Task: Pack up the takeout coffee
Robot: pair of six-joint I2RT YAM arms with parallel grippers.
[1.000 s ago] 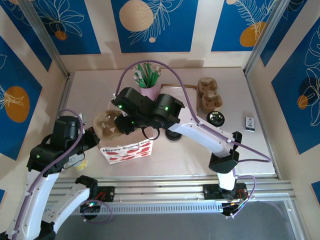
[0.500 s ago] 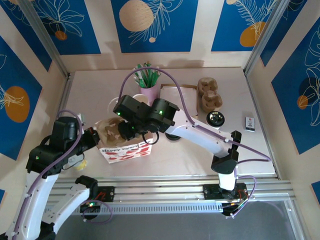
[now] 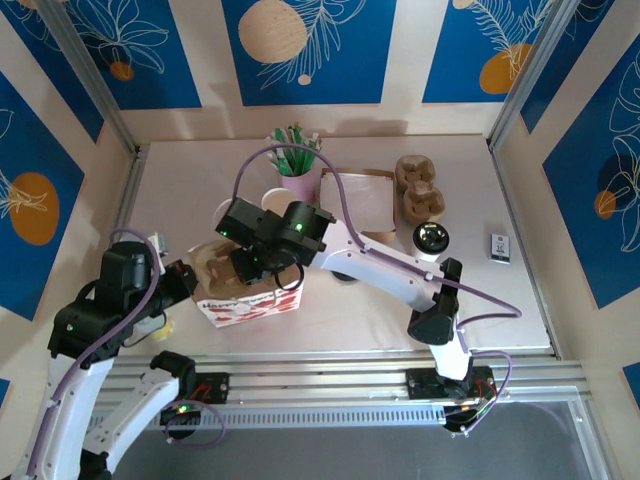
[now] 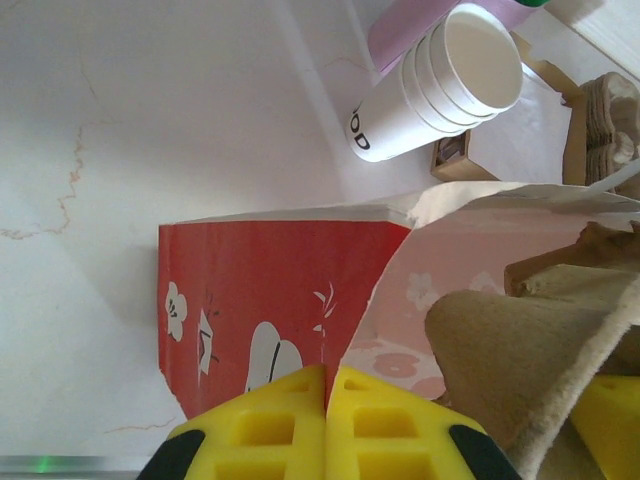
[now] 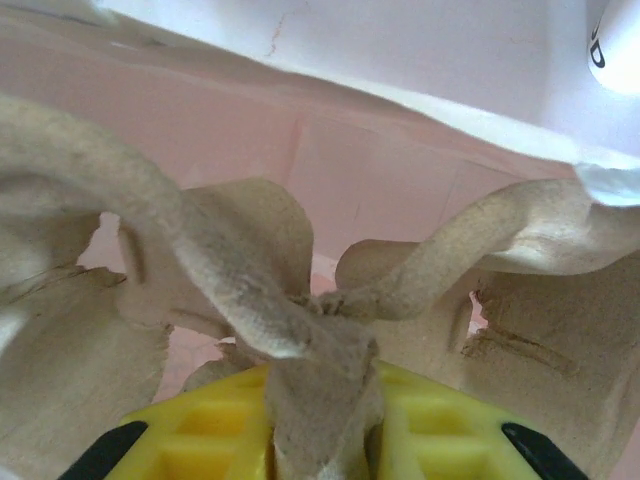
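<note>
The takeout coffee point(image 3: 432, 238), a white cup with a black lid, stands on the table right of centre, away from both grippers. My right gripper point(image 3: 249, 268) point(image 5: 320, 405) is shut on the middle ridge of a brown pulp cup carrier point(image 3: 212, 262) point(image 5: 230, 290) and holds it inside the red-and-white paper bag point(image 3: 252, 303) point(image 5: 390, 170). My left gripper point(image 3: 188, 278) point(image 4: 327, 378) is shut on the bag's point(image 4: 260, 290) left rim. The carrier point(image 4: 520, 350) shows in the bag's mouth in the left wrist view.
A stack of lidless white cups point(image 3: 274, 201) point(image 4: 435, 90) and a pink pot of green sticks point(image 3: 296, 168) stand behind the bag. Further right are an open brown box point(image 3: 362, 200), stacked carriers point(image 3: 420, 192) and a small white box point(image 3: 500, 247).
My right gripper has moved down, taking the carrier from above the bag into its mouth. The left gripper has kept its hold on the rim.
</note>
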